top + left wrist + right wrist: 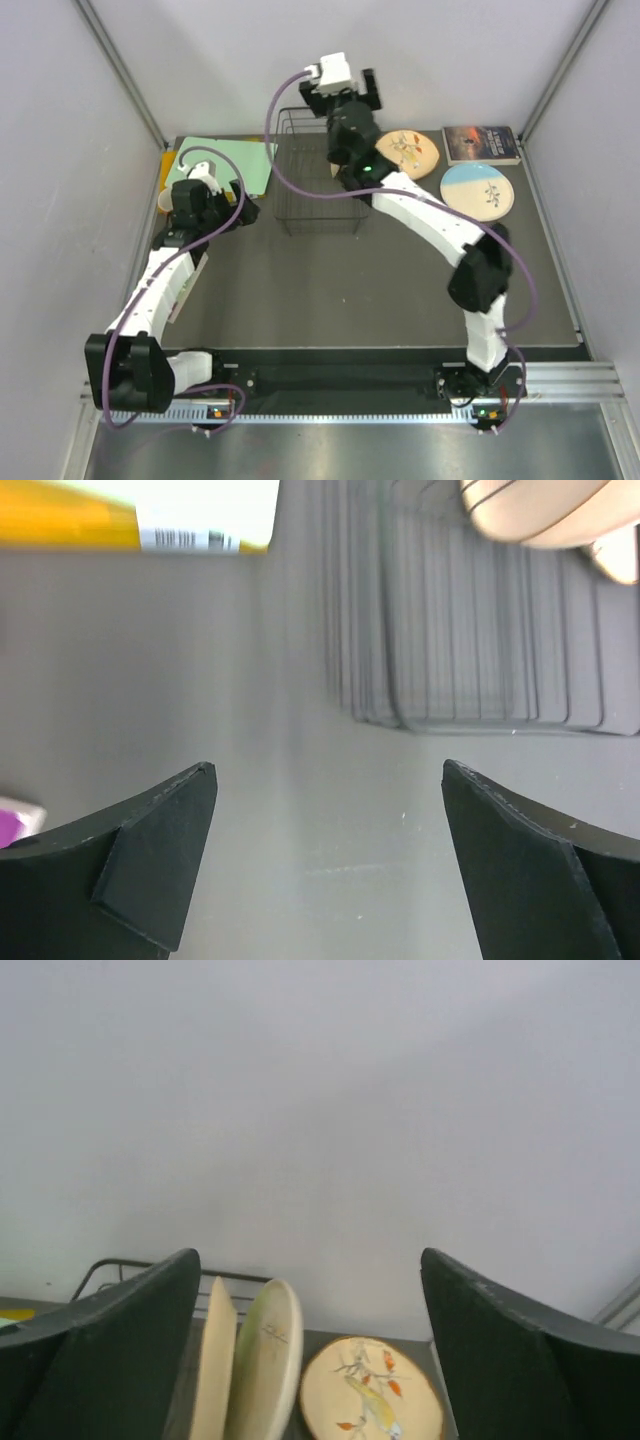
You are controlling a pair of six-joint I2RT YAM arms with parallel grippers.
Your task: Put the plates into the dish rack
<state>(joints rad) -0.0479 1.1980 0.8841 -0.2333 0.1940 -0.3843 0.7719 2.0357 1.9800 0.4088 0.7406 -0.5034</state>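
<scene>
Overhead view: two robot arms at the near edge of a dark table [350, 290]. A black wire dish rack [320, 190] sits far-centre w/ a cream plate [215, 1370] and a second pale plate [268, 1355] on edge inside. A bird-pattern plate [407, 153] and a blue-white plate [477, 190] lie flat to the rack's right. The right gripper [310, 1260] is over the rack's far end, jaws wide, empty. The left gripper [329, 770] is left of the rack, also spread wide, holding nothing.

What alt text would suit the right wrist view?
Two plates stand on edge in the wire dish rack, framed by the open right tool. A bird-patterned plate lies flat beside them; a blank wall fills the rest.
</scene>
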